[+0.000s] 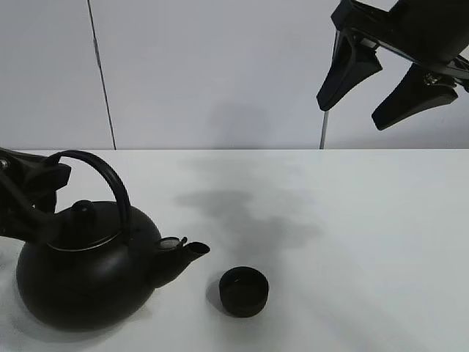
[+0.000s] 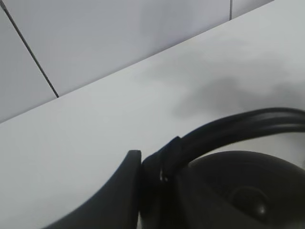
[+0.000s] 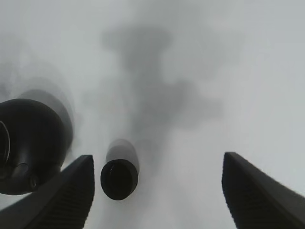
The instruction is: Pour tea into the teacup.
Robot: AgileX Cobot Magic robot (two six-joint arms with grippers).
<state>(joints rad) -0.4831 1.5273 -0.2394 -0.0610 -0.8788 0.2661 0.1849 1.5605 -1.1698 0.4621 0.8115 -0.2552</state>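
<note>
Teacup [image 1: 244, 291] stands on the white tabletop [image 1: 366, 242] just beside the spout of the big black kettle [image 1: 84, 275], whose arched handle the left hand [image 1: 33, 192] is grasping, while the right hand [image 1: 385, 81] hangs released high above.

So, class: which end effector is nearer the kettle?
Left. The left end effector is on the kettle handle; the right end effector hangs open, high above the table, far off.
</note>
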